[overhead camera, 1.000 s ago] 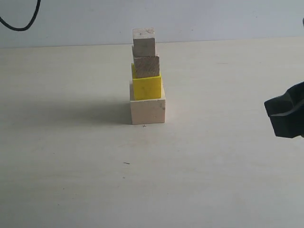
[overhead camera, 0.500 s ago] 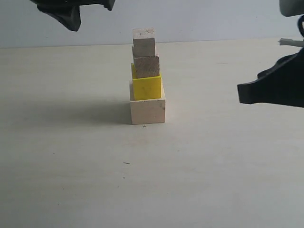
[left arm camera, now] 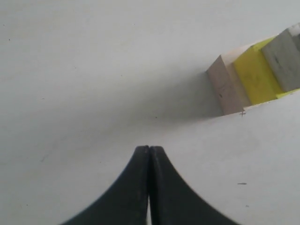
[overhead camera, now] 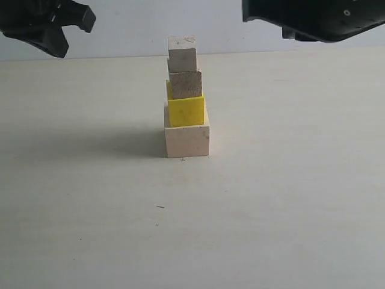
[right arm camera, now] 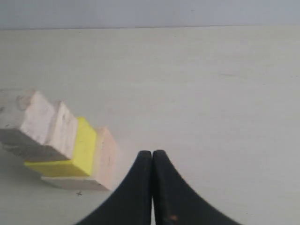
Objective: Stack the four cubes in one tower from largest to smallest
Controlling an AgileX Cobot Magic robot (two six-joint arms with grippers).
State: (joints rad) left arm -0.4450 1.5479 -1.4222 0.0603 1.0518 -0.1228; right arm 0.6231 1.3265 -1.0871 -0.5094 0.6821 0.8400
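The tower stands mid-table in the exterior view: large pale wooden cube (overhead camera: pixel 187 139) at the bottom, yellow cube (overhead camera: pixel 186 110) on it, brownish wooden cube (overhead camera: pixel 186 84) above, smallest pale cube (overhead camera: pixel 182 53) on top. My left gripper (left arm camera: pixel 149 149) is shut and empty, well away from the large pale cube (left arm camera: pixel 226 82) and the yellow cube (left arm camera: pixel 255 74). My right gripper (right arm camera: pixel 152 153) is also shut on nothing, with the large pale cube (right arm camera: pixel 106 155), yellow cube (right arm camera: pixel 83 147) and smaller cubes off to one side. Both arms hang high, left (overhead camera: pixel 45 23) and right (overhead camera: pixel 319 18).
The pale table (overhead camera: pixel 271 205) spreads around the tower with a small dark speck (overhead camera: pixel 160 207) in front. A light wall (overhead camera: pixel 132 30) runs behind the far edge.
The right arm rose from the right edge to the top right. The left arm came into view at the top left and shifted leftward. The tower has stayed put.
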